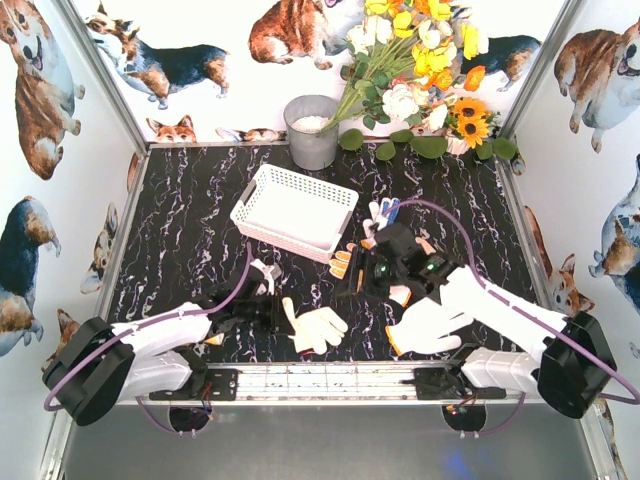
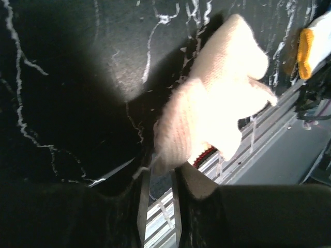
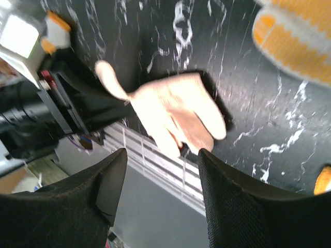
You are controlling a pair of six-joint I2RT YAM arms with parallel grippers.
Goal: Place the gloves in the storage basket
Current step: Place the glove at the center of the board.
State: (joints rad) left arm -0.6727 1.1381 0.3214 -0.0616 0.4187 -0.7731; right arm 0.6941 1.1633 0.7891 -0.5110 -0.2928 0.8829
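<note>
Your right end effector is open near a cream glove. On your left end effector, the jaws nearly meet at a red-cuffed glove; grip unclear.

White walls with corgi dog pictures stand around the black surface with white lines. A round grey metal bucket and yellow and white flowers sit at the back.

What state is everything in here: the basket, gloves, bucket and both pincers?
Basket: upright, looks empty.
Gloves: lying loose on the table, outside the basket.
Bucket: upright.
Left pincer: almost shut, beside a glove.
Right pincer: open, holding nothing.
</note>
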